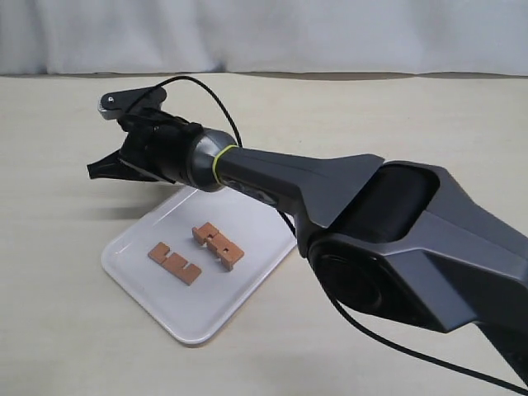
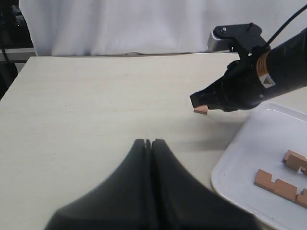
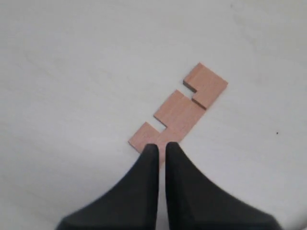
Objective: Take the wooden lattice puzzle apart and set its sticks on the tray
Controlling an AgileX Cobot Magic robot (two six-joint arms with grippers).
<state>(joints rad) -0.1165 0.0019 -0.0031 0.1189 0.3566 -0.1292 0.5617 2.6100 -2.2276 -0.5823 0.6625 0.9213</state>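
Your right jaws are pinching only one end of a stick (image 3: pixel 180 112), hovering over tabletop (image 1: pixel 371 115) at the exterior view's upper left, beyond the tray (image 1: pixel 132 266). Your left jaws are sitting shut, empty. Opening now risks landing it off-tray, and that thin grip may slip.

I work over a pale beige table (image 1: pixel 371 115) with faint wood grain that fills most of every view. Across the top of the exterior view hangs a white curtain (image 1: pixel 272 33) in soft folds. The light is even and mild. Something dark (image 2: pixel 7 21), perhaps shelving, stands at the left wrist view's upper left.
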